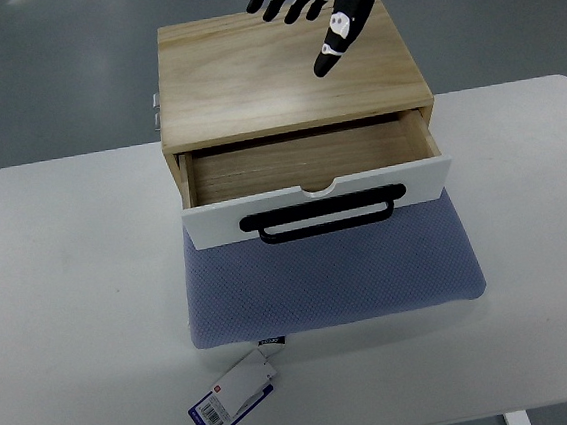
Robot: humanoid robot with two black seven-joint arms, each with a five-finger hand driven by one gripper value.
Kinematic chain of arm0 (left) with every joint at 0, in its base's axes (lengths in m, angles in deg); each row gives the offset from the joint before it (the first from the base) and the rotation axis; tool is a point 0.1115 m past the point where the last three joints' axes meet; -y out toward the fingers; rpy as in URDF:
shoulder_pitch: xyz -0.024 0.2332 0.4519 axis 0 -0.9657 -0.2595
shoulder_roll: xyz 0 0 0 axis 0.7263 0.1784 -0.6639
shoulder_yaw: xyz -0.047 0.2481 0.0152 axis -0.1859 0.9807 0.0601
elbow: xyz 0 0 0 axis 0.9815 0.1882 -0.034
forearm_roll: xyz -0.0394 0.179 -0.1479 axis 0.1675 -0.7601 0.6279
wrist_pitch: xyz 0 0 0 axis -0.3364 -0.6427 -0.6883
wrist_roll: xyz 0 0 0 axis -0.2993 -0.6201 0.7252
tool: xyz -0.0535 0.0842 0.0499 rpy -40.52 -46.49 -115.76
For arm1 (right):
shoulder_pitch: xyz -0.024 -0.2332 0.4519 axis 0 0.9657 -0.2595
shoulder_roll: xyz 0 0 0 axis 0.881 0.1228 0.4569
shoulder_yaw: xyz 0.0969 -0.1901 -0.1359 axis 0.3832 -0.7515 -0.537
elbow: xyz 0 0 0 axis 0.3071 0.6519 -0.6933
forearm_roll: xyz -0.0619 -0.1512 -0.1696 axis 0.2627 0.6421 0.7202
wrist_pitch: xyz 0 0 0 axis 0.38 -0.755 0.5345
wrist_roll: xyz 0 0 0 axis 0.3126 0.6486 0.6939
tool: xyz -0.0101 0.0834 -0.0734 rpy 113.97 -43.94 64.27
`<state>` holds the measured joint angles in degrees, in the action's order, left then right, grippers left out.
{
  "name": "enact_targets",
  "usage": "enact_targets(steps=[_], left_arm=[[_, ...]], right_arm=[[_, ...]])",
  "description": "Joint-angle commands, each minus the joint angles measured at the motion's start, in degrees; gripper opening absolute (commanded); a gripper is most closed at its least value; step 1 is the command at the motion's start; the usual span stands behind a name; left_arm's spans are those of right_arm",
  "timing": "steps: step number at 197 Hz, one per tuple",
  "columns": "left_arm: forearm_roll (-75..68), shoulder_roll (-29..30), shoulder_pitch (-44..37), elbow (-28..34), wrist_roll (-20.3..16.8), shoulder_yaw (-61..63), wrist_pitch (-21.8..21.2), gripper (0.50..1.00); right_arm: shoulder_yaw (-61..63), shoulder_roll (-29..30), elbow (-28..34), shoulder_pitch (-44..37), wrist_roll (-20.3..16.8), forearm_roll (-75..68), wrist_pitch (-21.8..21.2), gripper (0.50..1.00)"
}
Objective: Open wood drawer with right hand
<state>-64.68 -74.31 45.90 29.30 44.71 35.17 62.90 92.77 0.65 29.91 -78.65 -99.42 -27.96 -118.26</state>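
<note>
- We see one wooden box (285,67) of pale, fine-grained wood, square-edged, with a flat bare top, standing toward the far side of the bench (70,293).
- It has one drawer (309,165), pulled out toward us. Its inside is the same pale wood and holds nothing we can see.
- The drawer front (263,206) is a smooth white panel with a small half-round notch cut into the middle of its top edge.
- One black handle (324,214) sits on that front, a long, thin, rounded loop lying flat across the panel.
- A small metal fitting (156,112) shows on the box's left side; it is too small for us to tell its shape.
- Under the box lies one blue-grey cushion (330,278), soft and rounded at the corners, with a fine dotted mesh weave. The drawer front overhangs its top.
- One paper tag (236,396) lies on the bench just beside the cushion's near left corner, white with blue edging, a barcode and a red mark.
- The bench is smooth and white, with rounded corners, and carries everything else.
- We see one robot hand (319,3), black with silver-white joints, at the top edge of the picture. Its arm is cut off there, so we cannot tell which side it comes from.
- The hand hangs over the far edge of the box top, fingers spread and straight, holding nothing.
- Its longest visible digit (339,36) points down toward the box top; we cannot tell whether it touches.
</note>
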Motion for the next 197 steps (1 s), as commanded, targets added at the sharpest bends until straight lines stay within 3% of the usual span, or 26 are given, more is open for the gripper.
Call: enact_targets(steps=[1, 3, 4, 21, 39, 49, 50, 52, 76, 91, 117, 128, 129, 144, 197], left_arm=[[0.0, 0.0, -0.01, -0.03, 0.0, -0.01, 0.0, 1.0], [0.0, 0.0, -0.01, -0.03, 0.0, -0.01, 0.0, 1.0], [0.0, 0.0, -0.01, -0.03, 0.0, -0.01, 0.0, 1.0], [0.0, 0.0, -0.01, -0.12, 0.0, -0.01, 0.0, 1.0], [0.0, 0.0, -0.01, -0.03, -0.08, -0.01, 0.0, 1.0], [0.0, 0.0, -0.01, -0.03, -0.08, -0.01, 0.0, 1.0], [0.0, 0.0, -0.01, -0.03, 0.0, -0.01, 0.0, 1.0], [0.0, 0.0, -0.01, -0.03, 0.0, -0.01, 0.0, 1.0], [0.0, 0.0, -0.01, -0.29, 0.0, -0.01, 0.0, 1.0], [-0.08, 0.0, -0.01, -0.47, 0.0, 0.08, 0.0, 1.0], [-0.09, 0.0, -0.01, -0.47, -0.08, 0.08, 0.0, 1.0], [-0.09, 0.0, -0.01, -0.47, -0.08, 0.08, 0.0, 1.0], [-0.17, 0.0, -0.01, -0.56, 0.0, 0.08, 0.0, 1.0], [-0.17, 0.0, -0.01, -0.56, 0.0, 0.08, 0.0, 1.0], [-0.17, 0.0, -0.01, -0.56, 0.0, 0.08, 0.0, 1.0]], right_arm=[[7.6, 0.37, -5.96, 5.72, 2.12, 0.1, 3.39, 0.944], [7.6, 0.37, -5.96, 5.72, 2.12, 0.1, 3.39, 0.944], [14.3, 1.06, -9.79, 10.68, 3.69, 0.1, 6.43, 0.944], [24.9, 3.0, -15.19, 18.46, 6.69, 0.1, 10.94, 0.944], [34.57, 5.29, -19.23, 25.84, 10.47, 0.1, 14.28, 0.944], [34.58, 5.29, -19.24, 25.85, 10.47, 0.1, 14.29, 0.944], [40.24, 6.6, -21.41, 29.85, 13.43, 0.1, 16.29, 0.944], [41.69, 6.87, -21.87, 30.94, 14.16, 0.01, 16.74, 0.944], [53.64, 10.56, -25.56, 40.43, 21.98, -0.08, 21.14, 0.944], [60.76, 13.28, -28.28, 45.44, 25.41, -0.08, 21.67, 0.944], [71.93, 20.05, -33.03, 51.07, 27.78, -0.78, 21.76, 0.944], [71.93, 20.06, -33.03, 51.07, 27.79, -0.78, 21.76, 0.944], [76.28, 22.58, -34.6, 52.73, 29.09, -1.3, 21.67, 0.946], [80.98, 25.15, -35.67, 55.29, 30.95, -1.57, 21.58, 0.946], [86.35, 30.34, -35.67, 58.81, 31.3, -1.66, 20.96, 0.946]])
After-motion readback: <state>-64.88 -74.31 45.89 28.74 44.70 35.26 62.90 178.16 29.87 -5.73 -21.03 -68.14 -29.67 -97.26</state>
